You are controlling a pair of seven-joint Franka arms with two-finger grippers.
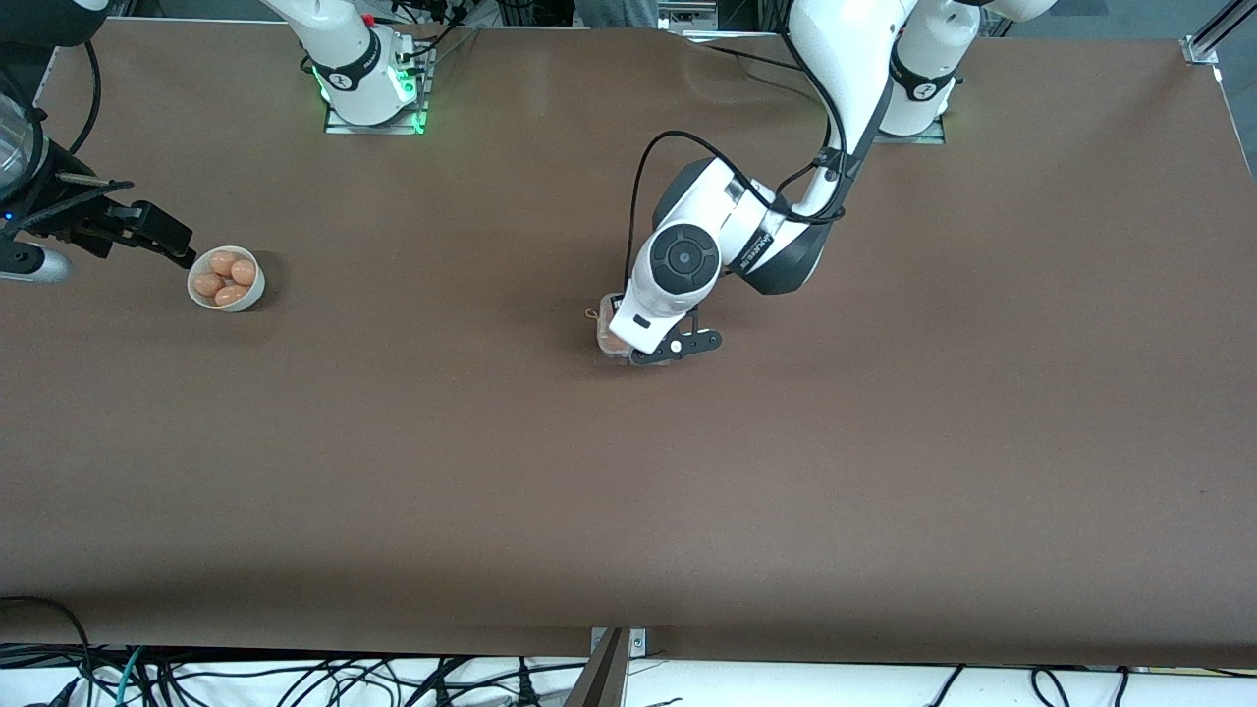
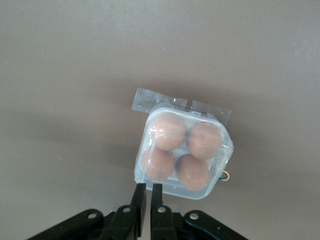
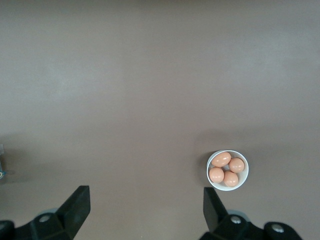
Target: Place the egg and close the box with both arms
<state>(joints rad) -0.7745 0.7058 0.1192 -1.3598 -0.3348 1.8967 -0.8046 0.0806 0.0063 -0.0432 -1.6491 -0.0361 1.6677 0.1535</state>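
The box (image 2: 182,186), a clear square carton, lies mid-table with its lid down over several tan eggs (image 2: 167,130), one in each cell. In the front view the left arm covers most of the box (image 1: 607,339). My left gripper (image 2: 149,187) is shut and empty, with its fingertips at the carton's edge; it also shows in the front view (image 1: 678,346). My right gripper (image 3: 145,192) is open and empty, up over the table at the right arm's end, beside the bowl (image 1: 167,236).
A round white bowl (image 1: 257,290) with several more eggs stands toward the right arm's end of the table; it also shows in the right wrist view (image 3: 227,189). A taped flap (image 2: 150,100) sticks out from the carton's hinge side.
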